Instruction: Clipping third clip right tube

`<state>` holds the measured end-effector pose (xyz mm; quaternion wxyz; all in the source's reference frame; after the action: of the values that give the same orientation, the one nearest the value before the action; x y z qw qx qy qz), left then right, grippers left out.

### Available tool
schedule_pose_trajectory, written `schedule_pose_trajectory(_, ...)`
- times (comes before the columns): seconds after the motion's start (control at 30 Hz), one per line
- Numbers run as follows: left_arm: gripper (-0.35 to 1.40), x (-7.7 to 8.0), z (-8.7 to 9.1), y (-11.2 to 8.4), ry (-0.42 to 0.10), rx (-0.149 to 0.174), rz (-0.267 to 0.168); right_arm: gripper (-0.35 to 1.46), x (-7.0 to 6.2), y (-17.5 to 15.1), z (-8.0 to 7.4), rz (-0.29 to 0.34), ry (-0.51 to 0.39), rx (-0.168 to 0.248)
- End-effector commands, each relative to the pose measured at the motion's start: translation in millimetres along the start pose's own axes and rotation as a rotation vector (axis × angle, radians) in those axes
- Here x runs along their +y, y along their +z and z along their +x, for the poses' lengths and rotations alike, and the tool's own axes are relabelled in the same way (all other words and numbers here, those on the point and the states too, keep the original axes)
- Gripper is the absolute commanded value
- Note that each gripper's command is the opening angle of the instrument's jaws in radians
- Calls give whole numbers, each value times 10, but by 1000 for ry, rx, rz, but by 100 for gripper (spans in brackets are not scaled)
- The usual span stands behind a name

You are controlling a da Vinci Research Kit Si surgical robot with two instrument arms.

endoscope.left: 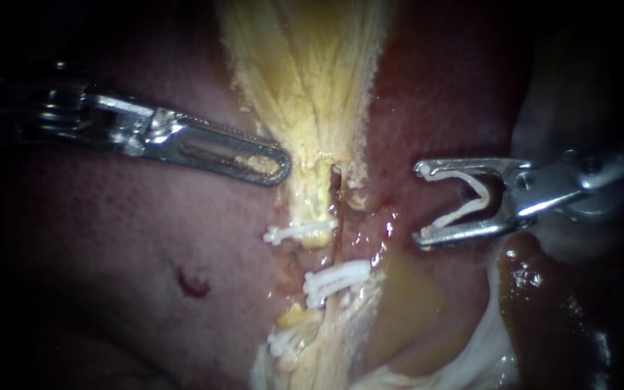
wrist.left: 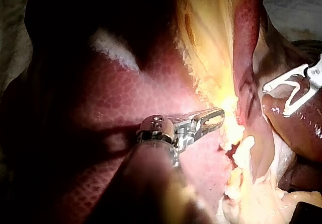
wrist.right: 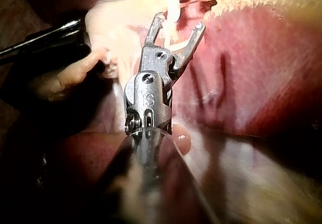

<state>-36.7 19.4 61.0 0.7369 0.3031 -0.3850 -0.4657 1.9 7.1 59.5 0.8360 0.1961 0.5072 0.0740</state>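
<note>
Yellow gallbladder tissue (endoscope.left: pixel 305 79) narrows down to two tubes. A thin brownish tube, the right one (endoscope.left: pixel 339 217), runs down beside a thicker yellow tube (endoscope.left: pixel 312 206). One white clip (endoscope.left: pixel 301 232) crosses the yellow tube. Two white clips (endoscope.left: pixel 337 278) lie lower across the tubes, and more white clip material (endoscope.left: pixel 287 339) sits below. My left instrument (endoscope.left: pixel 276 166) (wrist.left: pixel 214 117) has its jaws together, tip against the yellow tissue's edge. My right instrument (endoscope.left: pixel 420 206) (wrist.right: pixel 178 25) (wrist.left: pixel 282 95) holds an open white clip (endoscope.left: pixel 471 198) in spread jaws, right of the tubes and apart from them.
Dark red liver (endoscope.left: pixel 146 238) lies all around, with a small dark spot (endoscope.left: pixel 193 282). A yellowish pool (endoscope.left: pixel 406 296) and pale white tissue (endoscope.left: pixel 471 361) lie below my right instrument.
</note>
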Motion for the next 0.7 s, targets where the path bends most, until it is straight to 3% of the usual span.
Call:
schedule_pose_trajectory(0.03, -35, 0, 0, 0, 0, 0, 0, 50, 0, 0, 0, 0, 0, 0)
schedule_pose_trajectory(0.27, -35, 0, -7, -21, -3, 2, 3, 50, 0, 0, 0, -1, 0, 0)
schedule_pose_trajectory(0.53, -35, 5, -18, -71, -11, -19, -26, 50, -1, 0, 0, -3, 0, -1)
schedule_pose_trajectory(0.7, -35, 9, -15, -80, -11, -21, -30, 50, 0, 1, 1, 2, 0, 1)
